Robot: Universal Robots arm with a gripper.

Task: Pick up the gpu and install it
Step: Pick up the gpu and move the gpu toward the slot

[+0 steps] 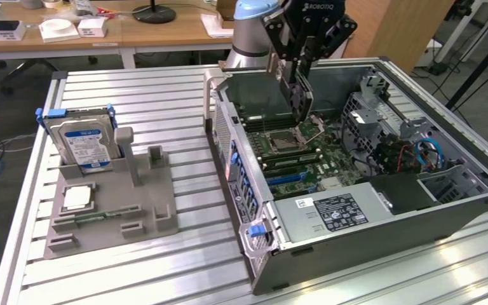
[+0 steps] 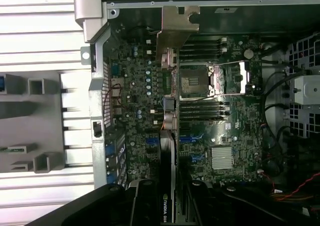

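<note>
My gripper [image 1: 298, 67] hangs over the open computer case [image 1: 413, 216] and is shut on the gpu [image 1: 302, 100], a slim dark card held on edge and pointing down toward the motherboard [image 1: 312, 159]. The card's lower end hovers beside the open CPU socket [image 1: 284, 137]. In the wrist view the gpu [image 2: 168, 151] appears edge-on between my fingers [image 2: 145, 203], and its silvery bracket [image 2: 177, 28] lies at the far end, near the case's rear wall. It floats above the motherboard [image 2: 235, 131], over the strip between the rear ports and the CPU socket [image 2: 194, 80].
A grey parts holder [image 1: 108, 210] on the slatted table [image 1: 142, 273] carries a silver hard drive with blue label [image 1: 84, 141], a CPU chip [image 1: 76, 198] and a green memory strip [image 1: 91, 217]. The case holds a power supply [image 1: 333, 211], a drive cage [image 1: 371, 108] and cables [image 1: 426, 152].
</note>
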